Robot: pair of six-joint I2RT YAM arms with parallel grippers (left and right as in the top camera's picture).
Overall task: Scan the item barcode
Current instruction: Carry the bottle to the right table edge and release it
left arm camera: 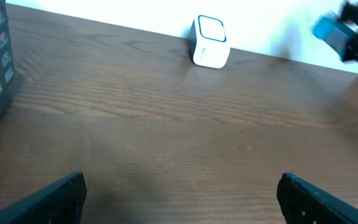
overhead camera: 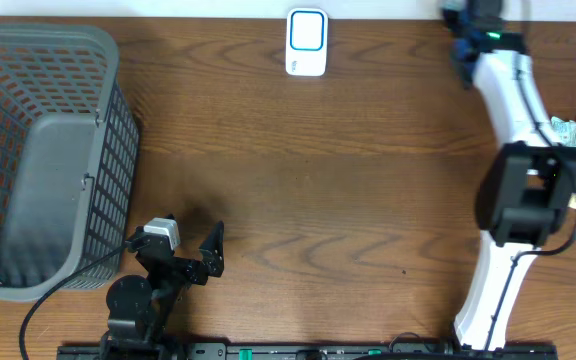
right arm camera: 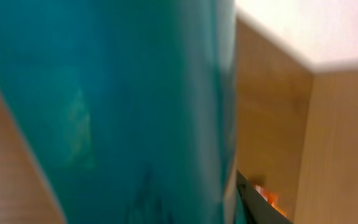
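I'm seeing my right gripper (overhead camera: 464,38) clamping the teal item (right arm camera: 104,106) at the far edge of the table (overhead camera: 348,200), well right of the white scanner (overhead camera: 306,42). My left gripper (left arm camera: 182,190) is sitting wide open, holding nothing.

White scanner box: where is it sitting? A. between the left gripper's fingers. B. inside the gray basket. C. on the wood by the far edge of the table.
C: the white scanner box stands by itself on the bare wood of the table, up at the far edge, with nothing touching it.
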